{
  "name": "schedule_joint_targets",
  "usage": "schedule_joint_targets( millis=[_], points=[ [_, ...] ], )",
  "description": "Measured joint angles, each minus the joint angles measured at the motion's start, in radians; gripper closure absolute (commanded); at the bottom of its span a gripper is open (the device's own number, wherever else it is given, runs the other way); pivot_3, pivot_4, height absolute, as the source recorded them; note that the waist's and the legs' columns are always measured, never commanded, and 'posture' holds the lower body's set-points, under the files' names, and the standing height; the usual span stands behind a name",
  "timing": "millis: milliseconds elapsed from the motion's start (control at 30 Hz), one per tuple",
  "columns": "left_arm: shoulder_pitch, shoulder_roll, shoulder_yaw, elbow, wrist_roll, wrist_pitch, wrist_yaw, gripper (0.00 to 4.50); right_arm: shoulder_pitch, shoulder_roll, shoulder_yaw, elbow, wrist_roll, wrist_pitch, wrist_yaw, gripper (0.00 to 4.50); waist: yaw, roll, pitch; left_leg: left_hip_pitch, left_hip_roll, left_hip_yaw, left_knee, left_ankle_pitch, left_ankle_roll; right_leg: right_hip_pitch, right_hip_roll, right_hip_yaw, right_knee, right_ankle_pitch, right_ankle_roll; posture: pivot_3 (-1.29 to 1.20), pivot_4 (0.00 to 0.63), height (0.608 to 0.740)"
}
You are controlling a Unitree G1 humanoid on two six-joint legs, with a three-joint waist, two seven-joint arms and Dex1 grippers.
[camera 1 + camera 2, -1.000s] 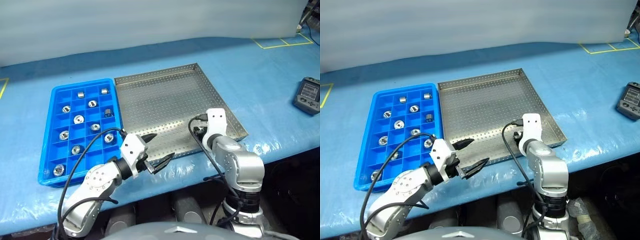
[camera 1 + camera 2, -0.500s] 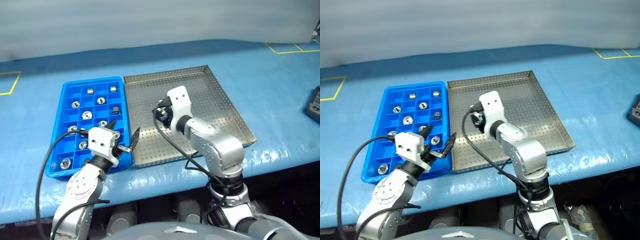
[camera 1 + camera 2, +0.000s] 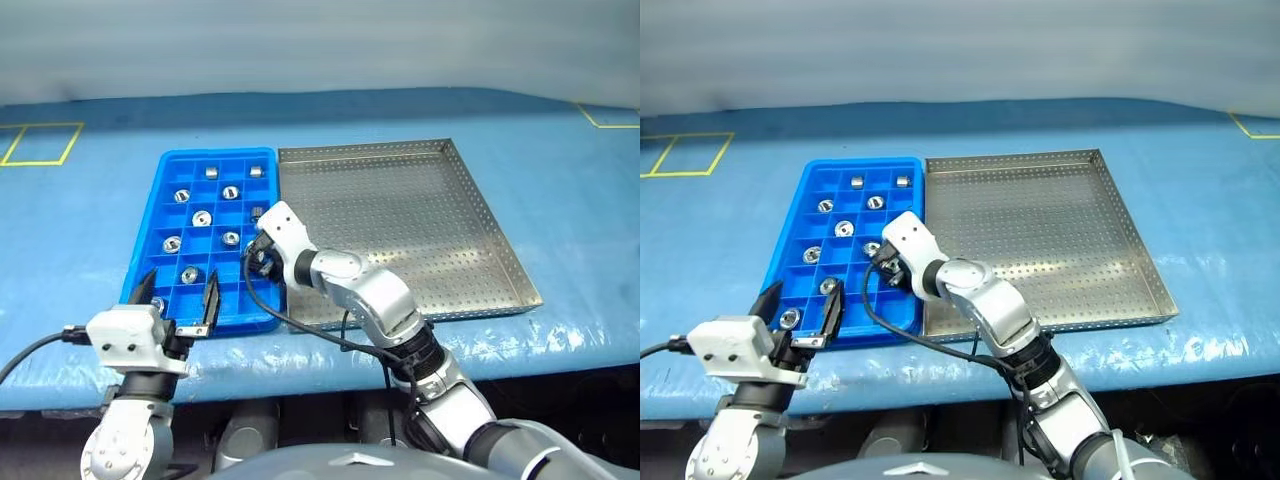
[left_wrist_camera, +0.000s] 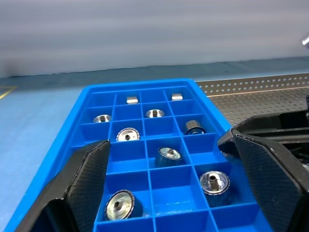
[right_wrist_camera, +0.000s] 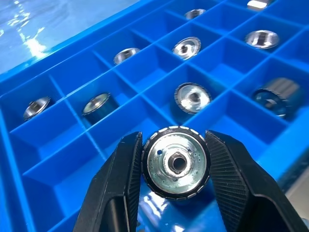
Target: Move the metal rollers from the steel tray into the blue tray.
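Note:
The blue tray (image 3: 150, 235) lies left of the steel tray (image 3: 400, 210), and several metal rollers (image 3: 203, 217) sit in its compartments. What shows of the steel tray's perforated floor is bare. My right gripper (image 3: 262, 262) hangs low over the blue tray's near right compartments. It is shut on one metal roller (image 5: 176, 163), which is clamped between both fingers (image 5: 120, 188) with its holed face showing. My left gripper (image 3: 178, 293) stands open at the blue tray's near edge, pointing forward over it. Nothing is between its fingers (image 4: 91, 176).
Both trays rest on a table under a blue plastic cover (image 3: 80, 260), with its front edge close below them. Yellow tape squares mark the cover at far left (image 3: 40, 145) and far right (image 3: 605, 115). A black cable (image 3: 300, 325) loops from my right arm.
The camera has swung left. My right gripper carried the roller left from the steel tray's near right part to over the blue tray. My left gripper drew back left, turned forward and stayed open.

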Motion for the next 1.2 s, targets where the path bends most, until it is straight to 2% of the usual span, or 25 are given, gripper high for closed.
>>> schedule_joint_targets(
  millis=[167,600,633,667,833,867,1067,1200],
  points=[
    [0.084,0.007,-0.024,-0.014,-0.005,-0.016,-0.017,0.0,0.005,0.001,0.031,0.012,0.009,-0.013,0.045,2.79,0.026,0.0,0.0,-0.002,0.0,-0.001,0.0,0.0,0.0,-0.003,0.0,-0.001,0.0,0.0,0.0,0.4,0.15,0.74],
    [0.056,0.031,-0.037,-0.014,-0.016,-0.01,-0.03,0.0,0.062,0.002,0.104,-0.004,0.03,-0.023,0.091,2.79,0.044,0.0,0.0,-0.003,0.0,-0.002,0.0,0.0,0.0,-0.003,0.0,-0.003,0.0,-0.001,-0.001,0.37,0.15,0.74],
    [0.052,0.032,-0.036,-0.014,-0.018,-0.009,-0.033,0.0,0.062,0.0,0.105,-0.004,0.03,-0.023,0.092,2.08,0.044,0.0,0.0,-0.003,0.0,-0.002,0.0,0.0,0.0,-0.003,0.0,-0.003,0.0,-0.001,-0.001,0.37,0.15,0.74],
    [0.049,0.034,-0.036,-0.014,-0.02,-0.005,-0.035,0.0,0.063,-0.001,0.104,-0.005,0.031,-0.023,0.092,1.86,0.044,0.0,0.0,-0.003,0.0,-0.002,0.0,0.0,0.0,-0.003,0.0,-0.003,0.0,-0.001,-0.001,0.36,0.15,0.74],
    [0.008,0.064,-0.032,-0.013,-0.025,0.03,-0.05,0.0,0.079,-0.009,0.078,-0.027,0.041,-0.022,0.085,0.2,0.043,0.0,0.0,-0.003,0.0,-0.002,0.0,0.0,0.0,-0.002,0.0,-0.003,0.0,-0.001,-0.001,0.27,0.15,0.74],
    [-0.007,0.074,-0.03,-0.013,-0.03,0.037,-0.056,0.0,0.085,-0.014,0.059,-0.039,0.05,-0.022,0.084,0.02,0.042,0.0,0.0,-0.003,0.0,-0.002,0.0,0.0,-0.001,-0.002,0.0,-0.003,0.0,-0.001,-0.001,0.25,0.15,0.74],
    [-0.127,0.148,0.005,0.001,-0.096,0.098,-0.117,0.0,0.107,-0.032,-0.166,-0.143,0.134,-0.023,0.071,0.02,0.017,0.0,0.0,-0.003,0.0,-0.002,0.001,0.001,-0.001,-0.002,0.0,-0.003,0.001,-0.001,-0.001,0.09,0.15,0.74],
    [-0.255,0.188,0.037,0.072,-0.149,0.141,-0.156,0.0,0.133,-0.054,-0.276,-0.217,0.16,-0.062,0.037,0.02,-0.028,0.001,-0.001,-0.003,0.0,-0.001,0.001,0.001,-0.002,-0.001,0.0,-0.003,0.0,0.0,-0.001,0.01,0.15,0.74]
  ],
)
